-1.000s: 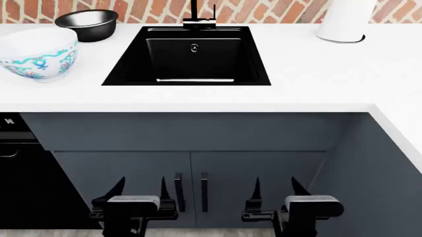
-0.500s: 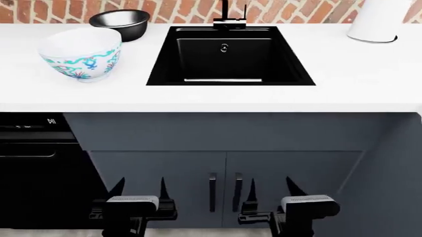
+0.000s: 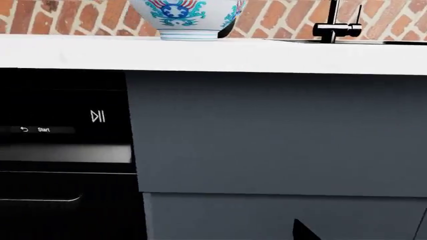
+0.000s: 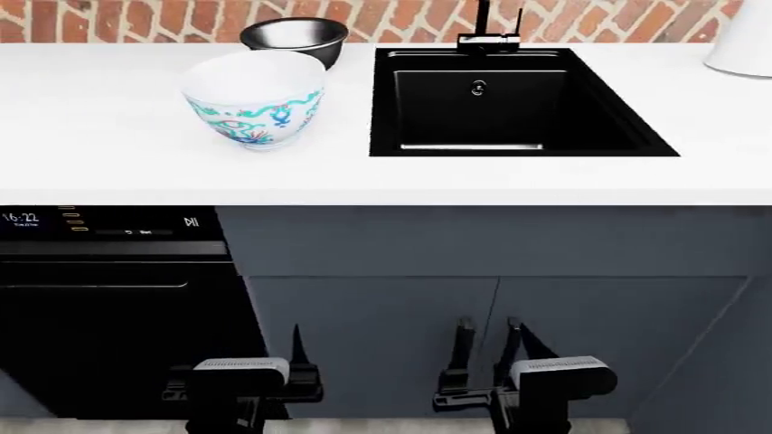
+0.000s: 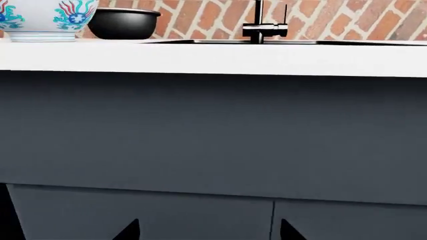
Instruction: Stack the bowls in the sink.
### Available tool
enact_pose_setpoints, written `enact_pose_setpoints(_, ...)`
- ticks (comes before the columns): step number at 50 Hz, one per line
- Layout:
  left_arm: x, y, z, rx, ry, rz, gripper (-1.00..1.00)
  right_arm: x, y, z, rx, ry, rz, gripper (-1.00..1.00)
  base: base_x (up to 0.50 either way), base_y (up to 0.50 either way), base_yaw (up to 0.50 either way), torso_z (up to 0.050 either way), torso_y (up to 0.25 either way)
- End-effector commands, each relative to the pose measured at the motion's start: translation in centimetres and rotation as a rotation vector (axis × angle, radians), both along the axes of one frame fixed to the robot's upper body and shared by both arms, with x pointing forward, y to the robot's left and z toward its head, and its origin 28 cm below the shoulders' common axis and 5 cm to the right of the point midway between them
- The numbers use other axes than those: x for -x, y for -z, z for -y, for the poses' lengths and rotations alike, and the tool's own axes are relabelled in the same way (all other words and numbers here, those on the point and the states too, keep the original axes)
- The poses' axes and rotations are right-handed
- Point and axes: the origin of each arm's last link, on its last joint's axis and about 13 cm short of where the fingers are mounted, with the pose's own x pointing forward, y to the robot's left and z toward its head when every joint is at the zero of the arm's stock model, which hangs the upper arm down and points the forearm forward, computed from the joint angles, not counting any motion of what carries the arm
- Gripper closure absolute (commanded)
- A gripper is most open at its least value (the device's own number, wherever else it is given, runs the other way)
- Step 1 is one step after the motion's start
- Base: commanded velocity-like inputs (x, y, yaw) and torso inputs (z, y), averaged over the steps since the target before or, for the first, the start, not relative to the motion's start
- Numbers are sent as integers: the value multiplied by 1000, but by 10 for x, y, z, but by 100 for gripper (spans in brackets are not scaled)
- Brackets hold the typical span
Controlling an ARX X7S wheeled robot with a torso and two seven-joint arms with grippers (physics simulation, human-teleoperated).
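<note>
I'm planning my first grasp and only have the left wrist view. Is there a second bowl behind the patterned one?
Observer: Yes, a black bowl sits behind the patterned bowl, nearer the brick wall.
Operator: Anything in the sink?
Observer: No bowl. The sink shows only its drain.
Operator: And the grippers?
Observer: The left gripper and right gripper are both open, low in front of the cabinets, below the countertop.
</note>
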Motion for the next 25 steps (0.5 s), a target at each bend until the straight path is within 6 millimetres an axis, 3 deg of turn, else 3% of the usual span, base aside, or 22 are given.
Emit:
enact_pose_setpoints(1,0,1,0,0,-1,0,-100,0,0,0,-2,-4,-3,-100,0,500,0,0,0)
enact_pose_setpoints(23,-1,1,0,0,2,-2,-100,-1,1,0,-6,-5,-7,-100,0,500,0,0,0)
enact_pose_setpoints(25,-1,0,0,-1,3,-3,-100,0,1,-1,-6,-5,-7,-100,0,64,0,0,0)
